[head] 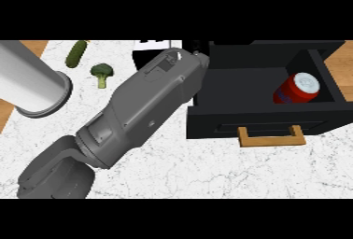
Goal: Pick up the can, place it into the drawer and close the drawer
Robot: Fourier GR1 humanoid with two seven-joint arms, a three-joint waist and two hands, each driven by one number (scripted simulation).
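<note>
1. One step is remaining by my judgement: the can point(298, 88) is already lying tilted inside the open drawer point(255, 121), toward its right wall, so closing is the work now.
2. The left forearm point(144, 109) is stretching diagonally across the bench point(207, 168) toward the drawer's left rear corner; the left hand itself is hidden at the forearm's far end, so I cannot tell whether it is wide, narrow or holding anything.
3. The right hand is not showing anywhere.
4. To close well, the push should probably be going on the drawer's black front, near the wooden handle point(271, 137), centred so the drawer is sliding straight rather than skewing.
5. The forearm is lying close to the drawer's left edge; it likely needs clearing away before the front is travelling back.
6. The can is sitting below the rim as far as I can see, so it should not be catching on the housing.
7. The broccoli point(102, 72), the cucumber point(76, 53) and the grey cylinder point(31, 81) are sitting near the bench's left edge, well apart from the drawer.
</note>
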